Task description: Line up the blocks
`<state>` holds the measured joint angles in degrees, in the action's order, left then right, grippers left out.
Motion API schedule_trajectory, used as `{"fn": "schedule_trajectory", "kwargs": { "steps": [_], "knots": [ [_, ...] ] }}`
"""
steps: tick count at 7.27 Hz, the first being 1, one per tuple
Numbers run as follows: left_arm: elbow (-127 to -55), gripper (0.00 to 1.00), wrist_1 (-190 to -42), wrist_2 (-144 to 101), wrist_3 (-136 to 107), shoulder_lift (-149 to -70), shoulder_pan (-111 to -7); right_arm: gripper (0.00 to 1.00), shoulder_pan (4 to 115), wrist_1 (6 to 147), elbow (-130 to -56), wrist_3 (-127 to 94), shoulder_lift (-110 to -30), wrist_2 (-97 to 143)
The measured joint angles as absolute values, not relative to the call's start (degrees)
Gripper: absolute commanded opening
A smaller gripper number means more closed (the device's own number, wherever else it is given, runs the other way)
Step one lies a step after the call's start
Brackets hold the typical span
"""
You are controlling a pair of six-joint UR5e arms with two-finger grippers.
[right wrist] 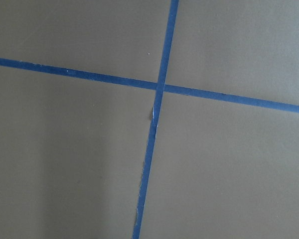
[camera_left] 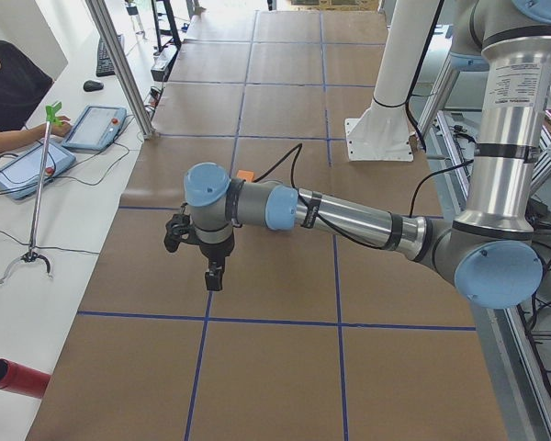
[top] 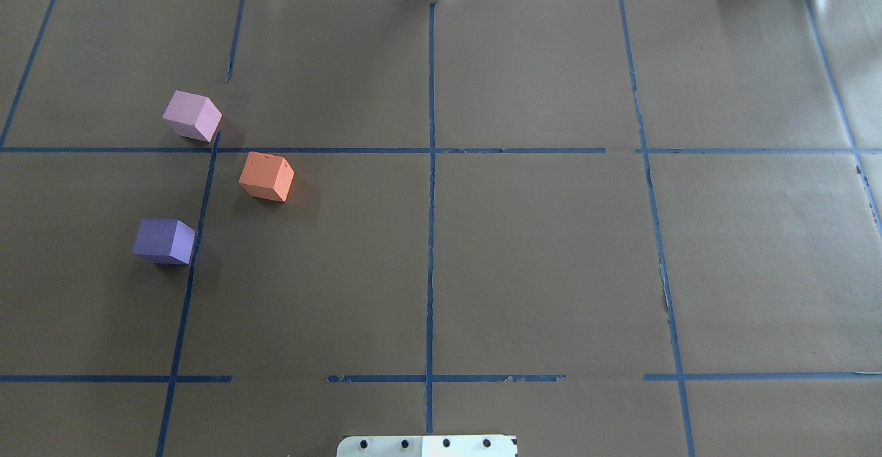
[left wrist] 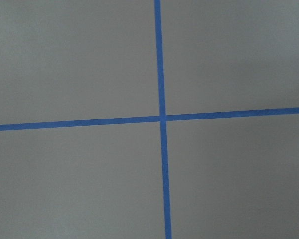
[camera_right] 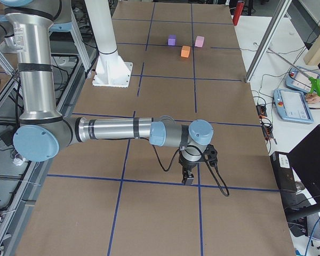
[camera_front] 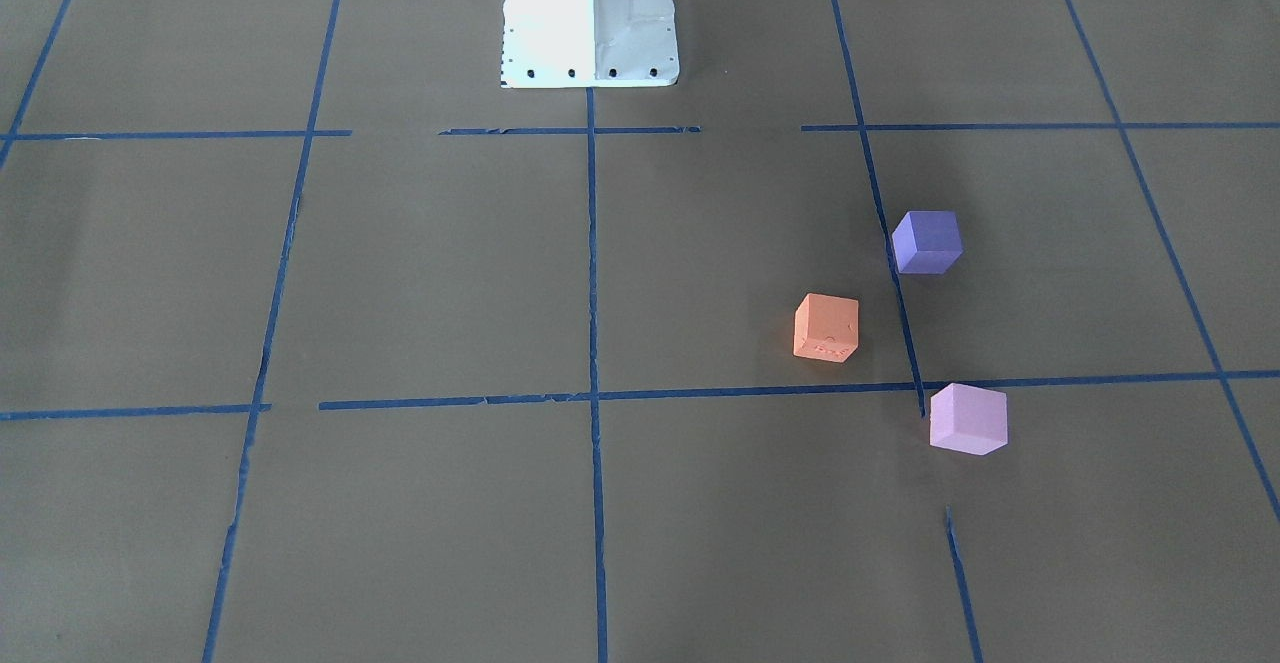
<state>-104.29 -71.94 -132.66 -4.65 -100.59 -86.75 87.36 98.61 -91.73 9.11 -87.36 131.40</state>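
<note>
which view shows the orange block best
The exterior front-facing view: the orange block is large and unobstructed, its face marks visible. Overhead exterior is nearly as clear. Exterior right shows it small and far; exterior left, a sliver behind the left arm. Wrist views miss it.

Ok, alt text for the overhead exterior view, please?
Three small cubes sit apart in a loose triangle, not a line, on the left half of a brown table with a blue tape grid: the pale pink block farthest from the robot, the orange block toward the centre, the violet block nearest. No arm shows.
</note>
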Motion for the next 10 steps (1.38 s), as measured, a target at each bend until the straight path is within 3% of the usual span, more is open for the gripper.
{"fn": "schedule_trajectory", "kwargs": {
  "steps": [3,6,10],
  "knots": [
    [-105.6,1.0,-69.4,-132.7,-21.2,-110.4,-73.3,1.0,87.4,98.6,-91.7,9.1,-87.4,131.4],
    [-102.8,1.0,-81.9,-131.7,-36.2,-112.1,-61.7,1.0,87.4,98.6,-91.7,9.1,-87.4,131.4],
    [-97.2,1.0,-85.1,-127.8,-38.8,-116.5,-53.3,1.0,87.4,98.6,-91.7,9.1,-87.4,131.4]
  ]
}}
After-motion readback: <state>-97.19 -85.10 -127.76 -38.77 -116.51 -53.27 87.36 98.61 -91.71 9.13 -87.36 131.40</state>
